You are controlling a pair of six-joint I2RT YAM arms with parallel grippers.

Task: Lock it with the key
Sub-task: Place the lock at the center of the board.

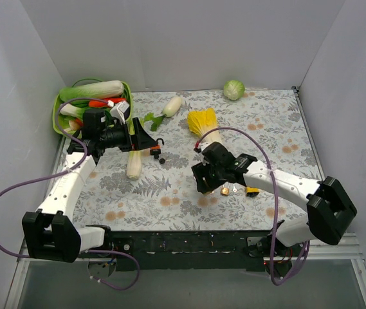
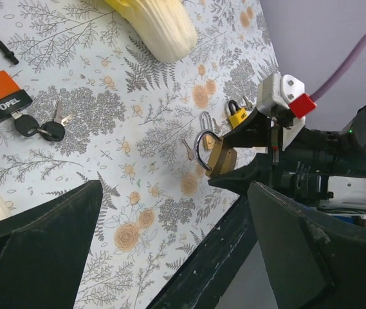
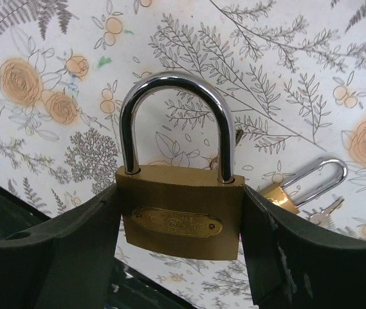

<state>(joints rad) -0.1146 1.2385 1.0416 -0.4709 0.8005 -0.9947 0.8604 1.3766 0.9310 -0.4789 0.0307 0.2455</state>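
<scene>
Your right hand [image 3: 179,222] is clenched on a brass padlock [image 3: 180,219], its two dark fingers [image 3: 54,257] pressing the sides of the body. The chrome shackle stands upright at the centre of the wrist view, and both of its legs meet the body. In the overhead view this right hand [image 1: 216,187] sits at lower centre of the frame, just above the floral counter [image 1: 279,129].

At the right of that wrist view a smaller brass padlock [image 3: 284,193] with a silver shackle lies on the counter, a key [image 3: 324,214] just beside it. A small yellow padlock [image 1: 252,190] lies near them, to the right in the overhead view.

Your left hand [image 2: 176,257] is released, its fingers spread wide with nothing between them. Its camera looks across at the held brass padlock [image 2: 220,158] at centre frame. At the upper left of that view an orange padlock [image 2: 2,96] marked OPEL lies with its shackle raised, and black-headed keys [image 2: 38,127] touch its lower end.

From overhead, the left hand [image 1: 147,140] hovers at left of centre, near that orange padlock [image 1: 154,152]. A green basket [image 1: 57,106] of toy vegetables occupies the upper left.
</scene>
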